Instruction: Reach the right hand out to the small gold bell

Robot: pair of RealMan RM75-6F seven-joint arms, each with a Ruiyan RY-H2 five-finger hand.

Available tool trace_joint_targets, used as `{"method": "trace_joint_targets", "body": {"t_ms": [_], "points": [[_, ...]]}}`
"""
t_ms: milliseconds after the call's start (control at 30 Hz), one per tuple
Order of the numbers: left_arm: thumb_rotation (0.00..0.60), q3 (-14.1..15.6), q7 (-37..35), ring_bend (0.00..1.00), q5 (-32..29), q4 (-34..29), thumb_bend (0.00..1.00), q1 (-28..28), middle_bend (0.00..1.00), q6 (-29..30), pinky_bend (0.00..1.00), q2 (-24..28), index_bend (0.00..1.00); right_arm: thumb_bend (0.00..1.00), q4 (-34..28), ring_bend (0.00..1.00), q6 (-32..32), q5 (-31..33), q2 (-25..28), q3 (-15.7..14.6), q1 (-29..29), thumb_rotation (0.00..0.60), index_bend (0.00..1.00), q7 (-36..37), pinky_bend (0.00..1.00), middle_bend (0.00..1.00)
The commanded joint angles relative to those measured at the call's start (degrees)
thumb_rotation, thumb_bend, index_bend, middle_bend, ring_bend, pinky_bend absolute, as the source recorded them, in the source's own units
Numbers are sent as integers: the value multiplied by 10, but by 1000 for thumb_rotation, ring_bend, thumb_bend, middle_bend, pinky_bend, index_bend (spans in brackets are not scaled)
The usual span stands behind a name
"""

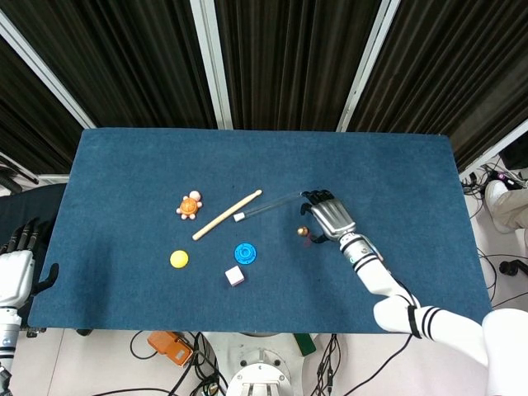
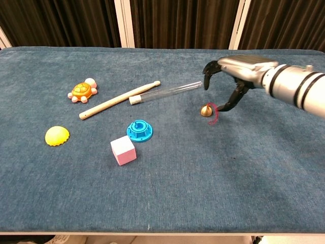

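Note:
The small gold bell (image 1: 302,232) (image 2: 206,110) with a red cord lies on the blue cloth near the middle. My right hand (image 1: 327,215) (image 2: 231,76) hovers just right of it and slightly above, fingers apart and curved downward, empty. One dark fingertip (image 2: 221,109) reaches down close to the red cord; contact cannot be told. My left hand (image 1: 16,262) rests at the table's left edge, fingers apart, holding nothing.
A clear test tube (image 2: 166,92) lies just left of the right hand, beside a wooden stick (image 2: 118,99). Further left are an orange turtle toy (image 2: 82,91), a yellow shell (image 2: 57,135), a blue ring (image 2: 139,130) and a pink cube (image 2: 123,150).

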Motion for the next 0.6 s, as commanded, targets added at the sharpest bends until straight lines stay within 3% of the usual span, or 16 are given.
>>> {"method": "trace_joint_targets", "body": {"t_ms": [33, 600], "points": [[600, 0, -1, 47, 0, 0, 383, 0, 0, 0, 224, 0, 67, 299, 11, 190, -5, 3, -10, -3, 8, 600, 462, 5, 187, 201], [600, 0, -6, 47, -1, 1, 383, -1, 0, -3, 223, 2, 66, 305, 64, 190, -30, 23, -43, -18, 37, 600, 569, 12, 194, 199]]}}
